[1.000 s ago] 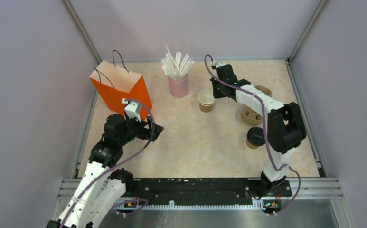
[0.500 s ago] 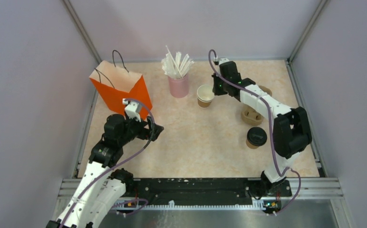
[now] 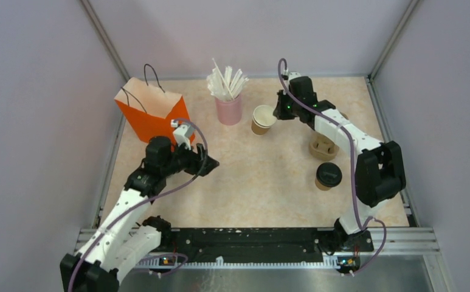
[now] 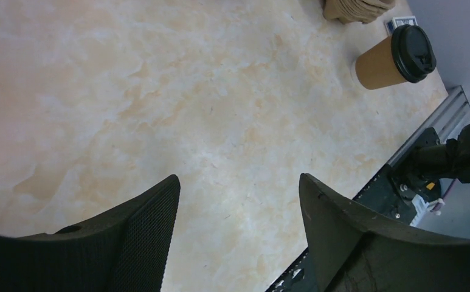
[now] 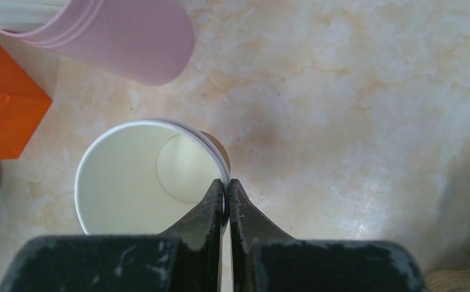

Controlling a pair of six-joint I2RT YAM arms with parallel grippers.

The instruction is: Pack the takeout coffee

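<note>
Rim of the lidless paper cup (image 5: 141,182) pinched between the right fingers (image 5: 222,204), closed down to the wall's thickness, one inside and one outside. Sits just right of the pink cup of straws (image 3: 228,109), towards the back of the worktop (image 3: 256,182); hard to tell whether lifted or resting. Doubled rim line; one cup or two nested, impossible to say. Upright near the right edge, the lidded cup (image 3: 328,176), apart from both arms. Behind the right arm, the pulp carrier (image 3: 322,148), half hidden. Spread wide over bare worktop and holding nothing, the left fingers (image 3: 208,163), in front of the orange bag (image 3: 153,118), inside unseen.
</note>
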